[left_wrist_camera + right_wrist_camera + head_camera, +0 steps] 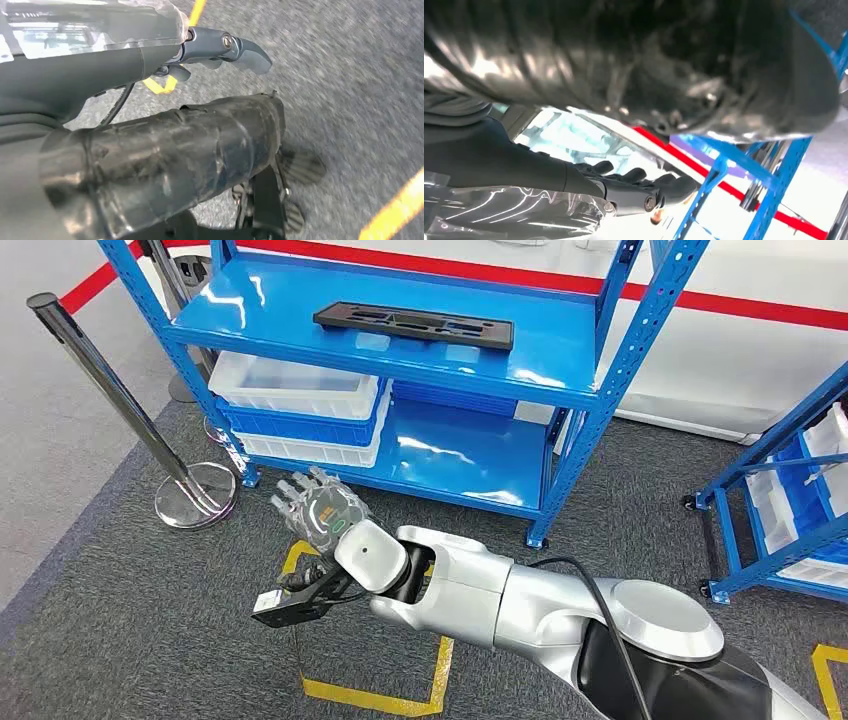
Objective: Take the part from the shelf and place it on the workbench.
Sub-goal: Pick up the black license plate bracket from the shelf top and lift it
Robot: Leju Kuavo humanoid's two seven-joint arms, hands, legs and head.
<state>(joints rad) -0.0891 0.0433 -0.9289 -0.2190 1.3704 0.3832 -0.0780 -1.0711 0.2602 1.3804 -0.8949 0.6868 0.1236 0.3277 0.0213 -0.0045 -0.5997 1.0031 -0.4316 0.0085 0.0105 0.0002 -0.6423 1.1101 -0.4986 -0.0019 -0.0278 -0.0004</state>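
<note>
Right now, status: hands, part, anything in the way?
Right hand raised toward shelf, holding nothing. Left hand hanging over floor, holding nothing. Black part on top shelf, untouched. Nothing between hand and part.

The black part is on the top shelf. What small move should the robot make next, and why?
Probably move the right hand forward toward the part. The hand is raised, in front of the rack, and holds nothing, while the part lies untouched on the top shelf.
</note>
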